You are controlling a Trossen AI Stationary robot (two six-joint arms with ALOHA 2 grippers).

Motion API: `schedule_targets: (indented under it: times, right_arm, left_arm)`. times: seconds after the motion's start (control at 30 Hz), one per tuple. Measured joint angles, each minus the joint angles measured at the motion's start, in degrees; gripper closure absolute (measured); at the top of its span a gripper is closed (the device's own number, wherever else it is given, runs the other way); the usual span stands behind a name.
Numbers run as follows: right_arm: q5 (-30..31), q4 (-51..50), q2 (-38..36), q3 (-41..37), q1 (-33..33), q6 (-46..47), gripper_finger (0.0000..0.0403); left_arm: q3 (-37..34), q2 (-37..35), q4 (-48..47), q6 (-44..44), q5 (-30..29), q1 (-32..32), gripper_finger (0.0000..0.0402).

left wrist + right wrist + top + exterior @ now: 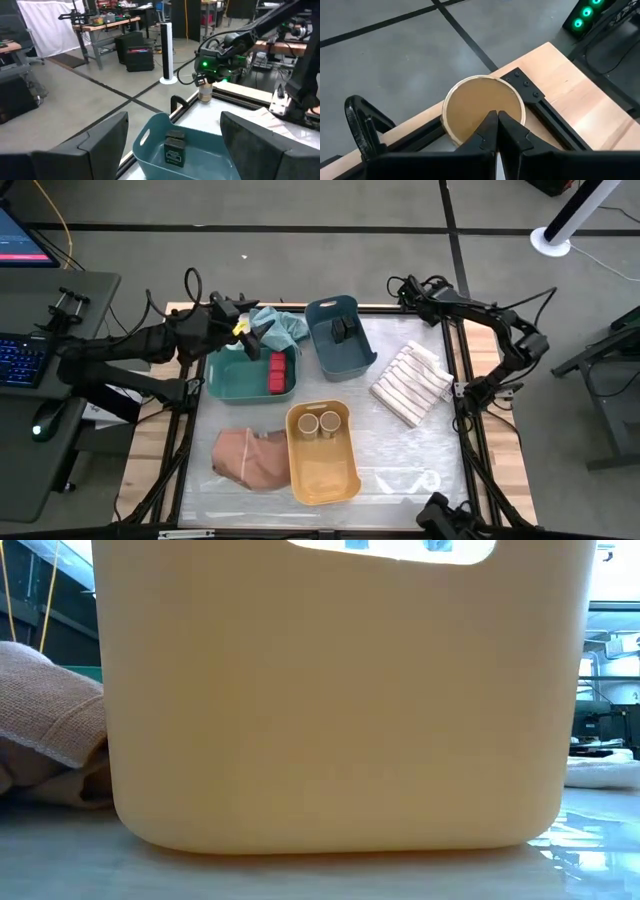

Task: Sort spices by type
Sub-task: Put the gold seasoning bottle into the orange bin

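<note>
My left gripper (256, 330) (174, 120) is open and hangs over the teal cloth (285, 325), over the back of the green bin (232, 376). Red boxes (278, 372) lie in the green bin. Dark grey boxes (345, 330) (175, 149) lie in the blue bin. Two tan jars (319, 423) stand in the yellow bin (322, 470). My right gripper (405, 288) (496, 119) is shut, right above a third tan jar (470, 107) (205, 93) at the table's far edge. My right gripper points down with its shut fingertips (490, 127) over the middle of the tan jar's round top (470, 102). Whether they touch the top cannot be told. The jar is upright, at the black frame corner (522, 82).
A striped cloth (412, 383) lies right of the blue bin, and a tan cloth (248, 455) (45, 725) lies left of the yellow bin (340, 710), which fills the low view. Black frame rails (462, 410) border the table. Bare tabletop (400, 460) shows at the near right.
</note>
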Motion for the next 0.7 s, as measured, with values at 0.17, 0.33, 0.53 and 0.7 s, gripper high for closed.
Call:
schedule_targets:
  times: [0.17,0.33,0.53,0.7]
  right_arm:
    - [-2.12,1.14,1.09,0.2,1.73,-1.13,0.0402]
    - [-5.16,5.08,0.97,0.2,7.0,-9.48,0.0403]
    - [-9.06,4.85,0.59,0.2,12.54,-10.52,0.0403]
    - [-11.8,5.11,0.56,0.22,18.69,-10.78,0.0403]
  left_arm:
    - [0.0,-0.02,-1.62,0.15,0.19,0.0,0.0101]
    - [0.0,-0.02,-4.06,0.14,0.29,0.0,0.0101]
    - [0.0,-0.02,-5.29,0.14,0.29,-0.01,0.0101]
    - [0.02,-0.04,-6.99,0.12,2.69,-0.02,0.0101]
